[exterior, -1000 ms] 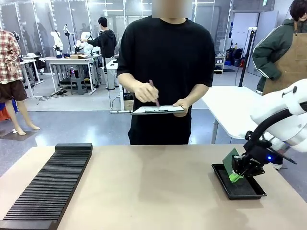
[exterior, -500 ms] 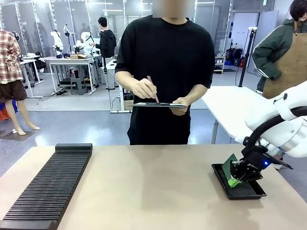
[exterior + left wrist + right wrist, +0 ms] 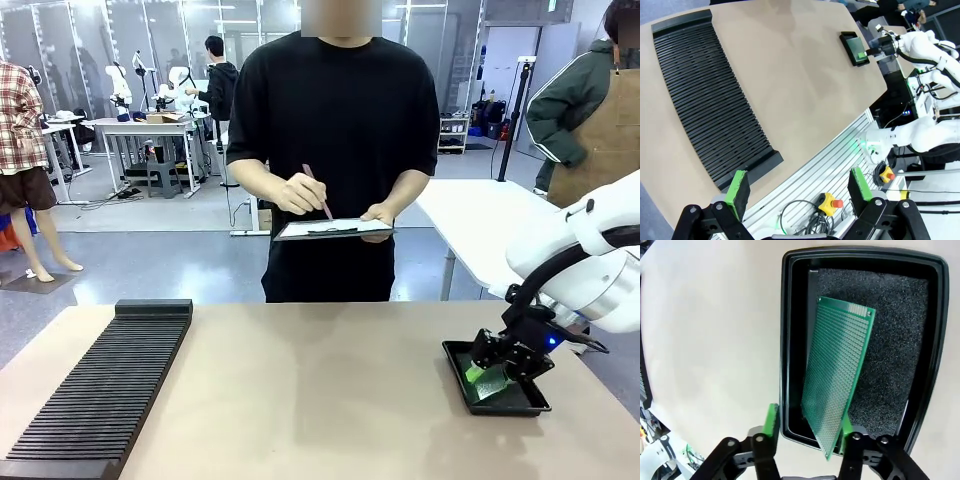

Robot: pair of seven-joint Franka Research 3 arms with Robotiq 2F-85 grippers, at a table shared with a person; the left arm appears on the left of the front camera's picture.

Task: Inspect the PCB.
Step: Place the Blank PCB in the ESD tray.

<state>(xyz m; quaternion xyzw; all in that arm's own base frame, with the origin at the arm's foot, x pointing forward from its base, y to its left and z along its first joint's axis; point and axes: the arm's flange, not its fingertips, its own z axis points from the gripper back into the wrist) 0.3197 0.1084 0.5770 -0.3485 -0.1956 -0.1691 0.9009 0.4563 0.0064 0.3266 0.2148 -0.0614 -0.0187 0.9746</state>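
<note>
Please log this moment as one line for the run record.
right gripper: open, PCB between fingers, over black tray | left gripper: open | person: writing on clipboard

Both grippers' jaws wide apart

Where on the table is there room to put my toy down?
The widest bare stretch of table lies in the middle, between the black slotted rack on the left and the black tray on the right. It is crowded at the tray: the PCB lies in it and the right gripper hangs open just over it.
</note>
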